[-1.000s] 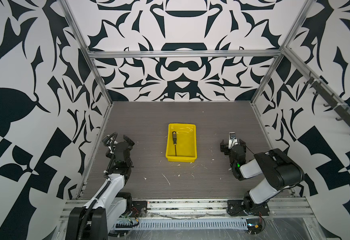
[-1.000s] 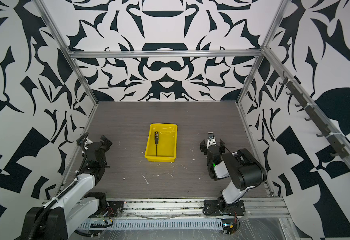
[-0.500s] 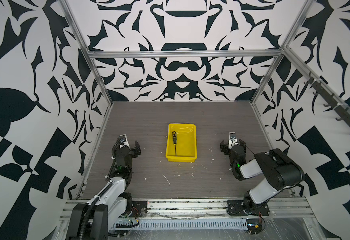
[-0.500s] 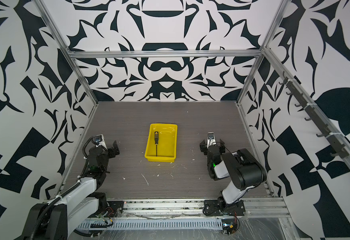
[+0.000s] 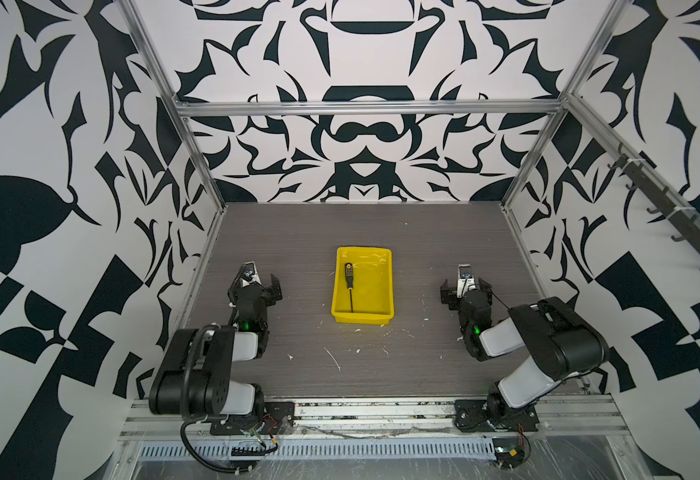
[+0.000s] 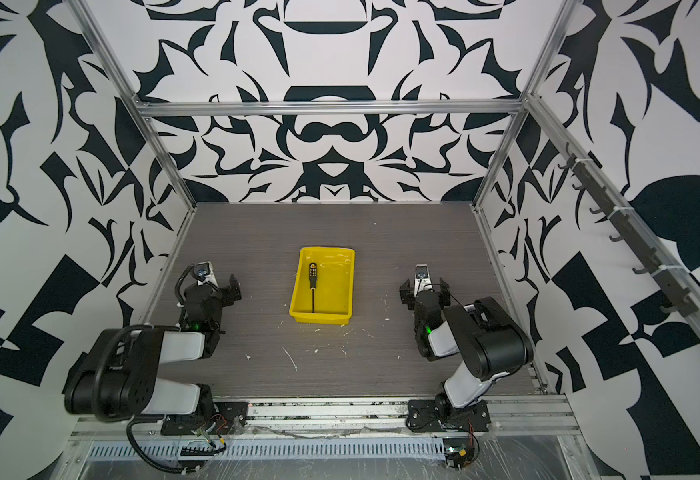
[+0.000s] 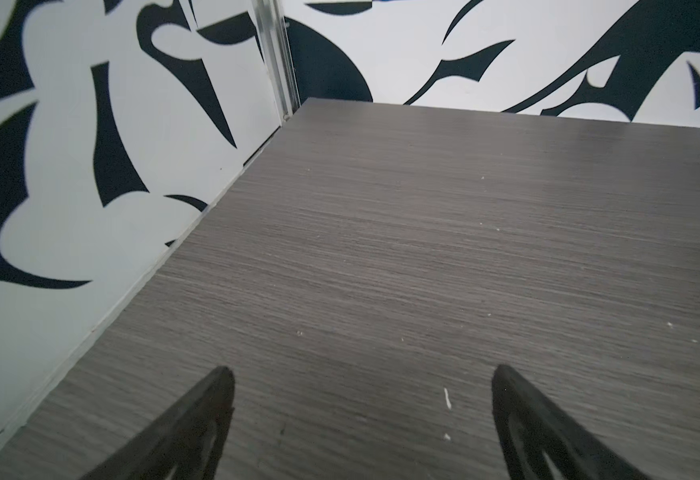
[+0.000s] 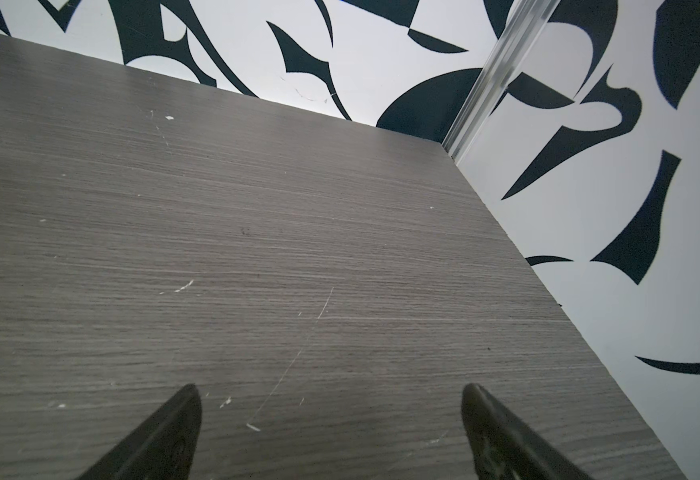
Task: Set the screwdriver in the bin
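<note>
Your left gripper (image 7: 363,374) and right gripper (image 8: 331,390) both stand spread wide with nothing between the fingers, only bare table (image 5: 423,249) ahead. In both top views the screwdriver (image 5: 348,286) already lies inside the bin (image 5: 386,282) at frame centre, along its left wall. It looks light, rigid and slim; should you need to regrip it, take the dotted handle, since the thin shaft would likely slip.

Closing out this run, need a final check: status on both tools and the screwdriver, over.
Left tool open, empty. Right tool open, empty. Screwdriver lying flat inside yellow bin, along its left wall. Nothing in the way.
</note>
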### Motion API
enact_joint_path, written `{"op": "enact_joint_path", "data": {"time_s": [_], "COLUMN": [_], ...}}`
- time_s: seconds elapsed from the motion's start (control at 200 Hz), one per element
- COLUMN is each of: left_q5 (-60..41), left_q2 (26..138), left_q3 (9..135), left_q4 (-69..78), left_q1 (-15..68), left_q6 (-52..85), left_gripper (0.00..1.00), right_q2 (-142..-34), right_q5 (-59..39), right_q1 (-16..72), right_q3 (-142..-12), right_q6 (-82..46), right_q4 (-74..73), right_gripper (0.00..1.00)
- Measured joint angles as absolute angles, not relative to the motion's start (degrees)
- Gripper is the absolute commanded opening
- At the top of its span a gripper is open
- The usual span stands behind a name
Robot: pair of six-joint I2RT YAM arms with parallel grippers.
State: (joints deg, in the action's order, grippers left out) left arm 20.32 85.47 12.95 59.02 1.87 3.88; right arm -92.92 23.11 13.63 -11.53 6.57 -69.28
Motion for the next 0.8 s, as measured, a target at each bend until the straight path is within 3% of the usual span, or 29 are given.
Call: {"op": "enact_joint_path", "data": {"time_s": [0.095,0.37,0.8], "left_q5": [20.4,14.3,11.9], "left_q2": [91.9,89.3,89.3], "left_q3": [12.6,21.0,21.1], "left_q4": [64.7,56.1,52.4], "left_q1": [0.4,-0.6,-1.0], "left_q6": [4.5,4.4,4.2], "left_gripper": [0.99,0.99,0.99], "right_q2": [-92.9,-92.9,-91.9], "right_q5": [23.1,22.9,19.1], "right_q1": [13.6,13.6,11.4], "right_q3": [-11.5,-11.8,-14.7], "right_q6": [6.6,6.5,5.5], "right_q4": [-69.3,-69.1,-63.1], "right_gripper": [1.0,1.0,1.0]}}
